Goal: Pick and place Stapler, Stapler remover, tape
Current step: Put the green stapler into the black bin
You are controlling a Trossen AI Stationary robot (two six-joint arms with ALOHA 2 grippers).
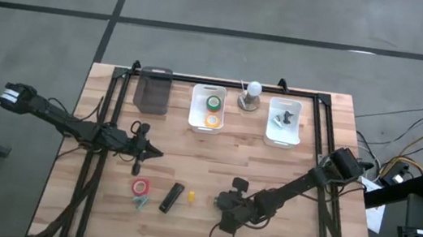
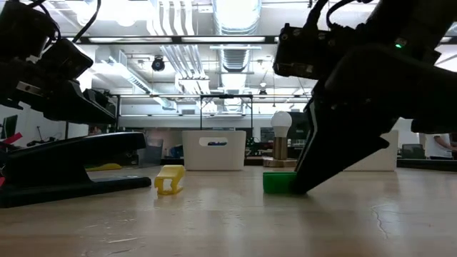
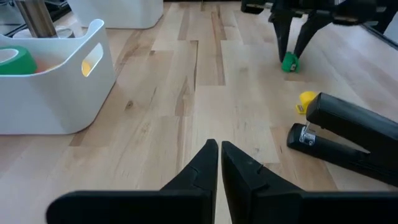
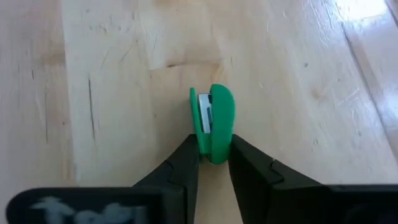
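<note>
A small green stapler remover (image 4: pixel 213 118) lies on the table between the fingers of my right gripper (image 4: pixel 212 142), near the table's front middle (image 1: pixel 221 214); the high view hides it under the gripper. The black stapler (image 1: pixel 171 198) lies flat to the left, with a small yellow stapler remover (image 1: pixel 191 197) beside it. A red tape roll (image 1: pixel 141 185) lies flat left of the stapler. Green tape (image 1: pixel 214 102) and orange tape (image 1: pixel 212 120) lie in the middle white bin (image 1: pixel 196 108). My left gripper (image 1: pixel 156 154) hovers shut over bare table beyond the red roll. My right gripper pinches the green stapler remover at its near end (image 4: pixel 214 134), one finger (image 4: pixel 186 155) on each broad side. The fingers slant down onto it from above (image 2: pixel 314 164). The remover's underside (image 2: pixel 277 190) rests on the table.
A dark bin (image 1: pixel 153 90) stands at the far left, a lamp with a bulb (image 1: pixel 253 91) between the two white bins, and the right white bin (image 1: pixel 283 121) holds small items. A teal thing (image 1: pixel 140 202) lies by the red roll. A black frame (image 1: pixel 105 121) borders the table.
</note>
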